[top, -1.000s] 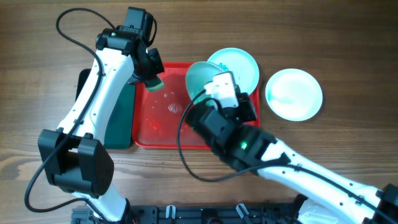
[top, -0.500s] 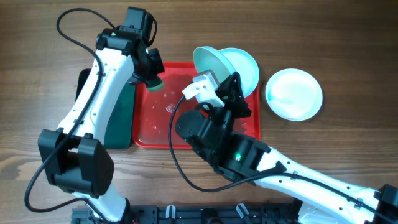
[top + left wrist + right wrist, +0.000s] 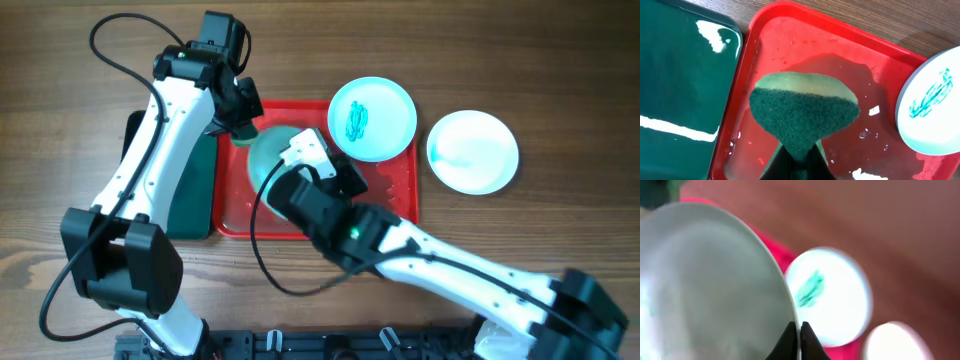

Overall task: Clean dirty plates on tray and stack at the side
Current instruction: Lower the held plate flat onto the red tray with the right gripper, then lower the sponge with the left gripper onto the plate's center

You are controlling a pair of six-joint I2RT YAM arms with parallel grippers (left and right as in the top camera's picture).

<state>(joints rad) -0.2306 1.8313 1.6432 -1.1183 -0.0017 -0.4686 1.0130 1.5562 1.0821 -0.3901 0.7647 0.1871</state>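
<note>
The red tray [image 3: 395, 205] lies mid-table and is wet inside [image 3: 805, 45]. My right gripper [image 3: 300, 162] is shut on the rim of a pale aqua plate [image 3: 268, 152] and holds it tilted over the tray's left part; it fills the right wrist view [image 3: 710, 280] at the gripper [image 3: 799, 330]. A second aqua plate [image 3: 372, 118] with a green smear rests on the tray's far right corner [image 3: 827, 295] [image 3: 932, 110]. The white plate [image 3: 473, 150] lies on the table to the right. My left gripper [image 3: 243, 118] [image 3: 799, 162] is shut on a green sponge [image 3: 802, 110] just above the tray, beside the held plate.
A dark green tray [image 3: 195, 190] with a black rim lies along the red tray's left side [image 3: 680, 85]. The right arm stretches from the front right across the tray's near edge. Bare wood table lies behind and to the far left and right.
My right gripper has swung the held aqua plate leftward from over the smeared plate to the tray's left part, near the sponge. The smeared plate is now uncovered. The left arm has not moved.
</note>
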